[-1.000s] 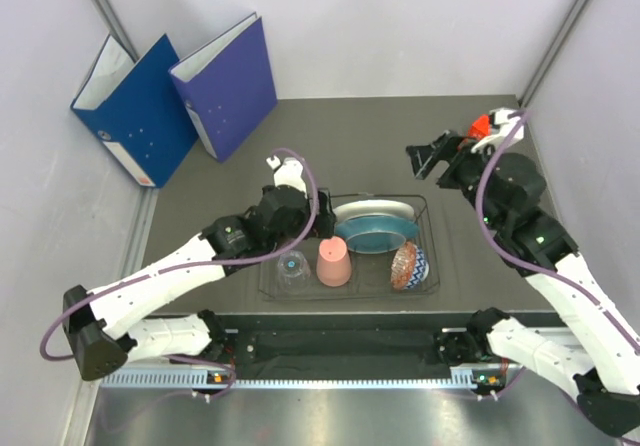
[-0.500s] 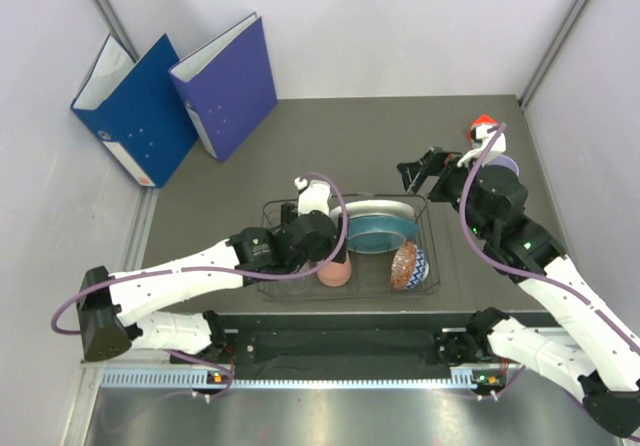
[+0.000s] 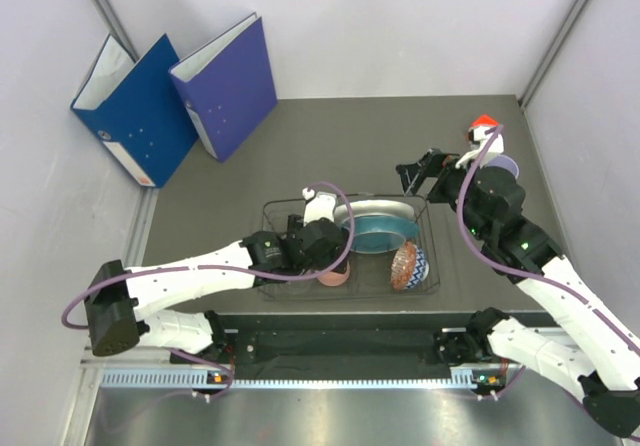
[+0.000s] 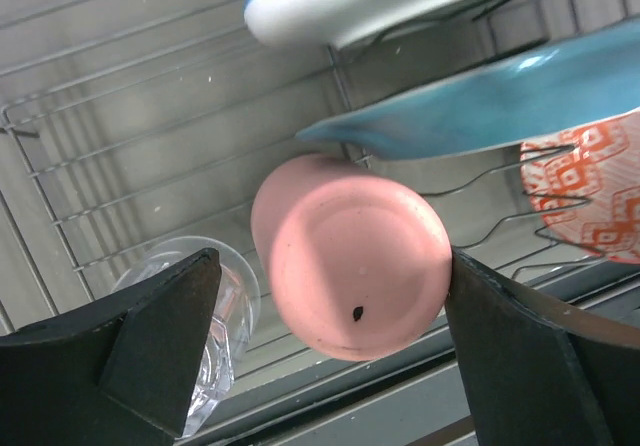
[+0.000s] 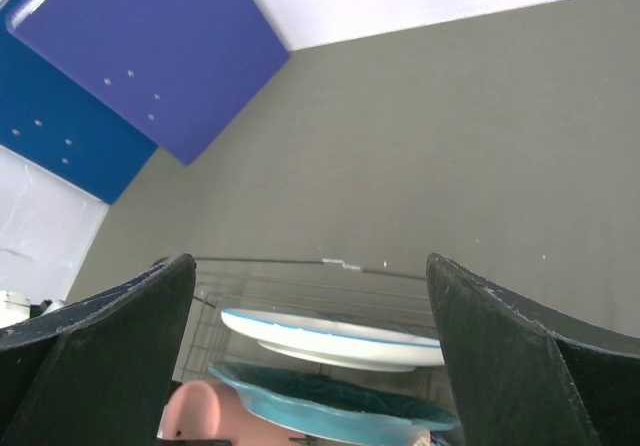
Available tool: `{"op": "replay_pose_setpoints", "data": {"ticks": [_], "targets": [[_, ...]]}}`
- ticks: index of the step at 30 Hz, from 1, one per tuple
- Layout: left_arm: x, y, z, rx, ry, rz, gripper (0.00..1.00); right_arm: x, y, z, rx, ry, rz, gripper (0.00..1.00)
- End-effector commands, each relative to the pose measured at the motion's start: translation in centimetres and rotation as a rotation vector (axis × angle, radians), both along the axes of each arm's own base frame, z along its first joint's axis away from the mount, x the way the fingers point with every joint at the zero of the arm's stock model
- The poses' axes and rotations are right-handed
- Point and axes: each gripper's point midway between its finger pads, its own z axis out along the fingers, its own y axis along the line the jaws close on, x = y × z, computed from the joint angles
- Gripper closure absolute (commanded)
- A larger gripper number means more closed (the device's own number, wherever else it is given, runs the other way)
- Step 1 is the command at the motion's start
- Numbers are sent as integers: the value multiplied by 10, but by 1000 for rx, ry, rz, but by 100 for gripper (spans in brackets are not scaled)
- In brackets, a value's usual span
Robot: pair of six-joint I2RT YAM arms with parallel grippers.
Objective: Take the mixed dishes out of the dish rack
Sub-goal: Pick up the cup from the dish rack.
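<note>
Left wrist view showed the left gripper (image 4: 332, 271) spread wide, its jaws flanking but not yet clamping the upturned salmon-pink cup (image 4: 352, 246). The cup stood in the thin dark wire dish rack (image 4: 150, 166), beside a clear ribbed glass (image 4: 228, 301) and close under the glossy teal plate (image 4: 480, 106). It looked light, rigid and smooth, and its tapered wall might slip, so squeezing across the mid-body seemed safest. The right gripper (image 5: 310, 266) hung open and empty above the table behind the rack.
</note>
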Motion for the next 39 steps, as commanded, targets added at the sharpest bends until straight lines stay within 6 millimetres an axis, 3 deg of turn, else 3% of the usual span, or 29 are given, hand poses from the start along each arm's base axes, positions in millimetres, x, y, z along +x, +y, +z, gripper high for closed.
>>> {"op": "replay_pose_setpoints", "data": {"ticks": [1, 6, 9, 12, 13, 17, 20, 23, 26, 28, 32, 34, 35, 36, 38, 39], "targets": [[-1, -7, -3, -25, 8, -8, 10, -2, 5, 5, 20, -28, 18, 3], [-3, -8, -1, -30, 10, -21, 28, -2, 4, 6, 20, -30, 13, 3], [-2, -7, 14, -47, -12, -24, 37, -4, 3, 9, 26, -37, 15, 4], [0, -7, 38, -78, -47, -32, 51, -5, 3, 13, 31, -45, 18, 4], [-1, -6, 45, -82, -53, -38, 63, -5, 3, 14, 34, -47, 19, 4], [0, -4, 79, -104, -90, -61, 85, -10, 3, 22, 52, -63, 32, 4], [0, -1, 120, -155, -149, -80, 100, -13, 2, 28, 58, -79, 41, 4], [-2, 2, 172, -241, -236, -119, 100, -17, 1, 35, 73, -98, 48, 4], [-5, 8, 237, -403, -370, -149, 100, -20, 3, 42, 100, -122, 66, 4], [-7, 22, 265, -484, -455, -140, 100, -24, 4, 51, 135, -154, 84, 4], [1, 33, 295, -568, -590, -94, 100, -41, 16, 67, 226, -226, 190, 5], [2, 28, 311, -639, -632, -113, 100, -48, 20, 76, 262, -254, 228, 6], [4, 22, 305, -650, -629, -126, 100, -52, 23, 83, 279, -276, 256, 6], [-1, 16, 321, -732, -654, -170, 100, -54, 24, 87, 294, -292, 266, 6], [10, 12, 318, -793, -633, -172, 100, -58, 27, 89, 310, -300, 295, 7], [29, 17, 320, -820, -645, -145, 100, -60, 27, 94, 322, -317, 300, 7]]}}
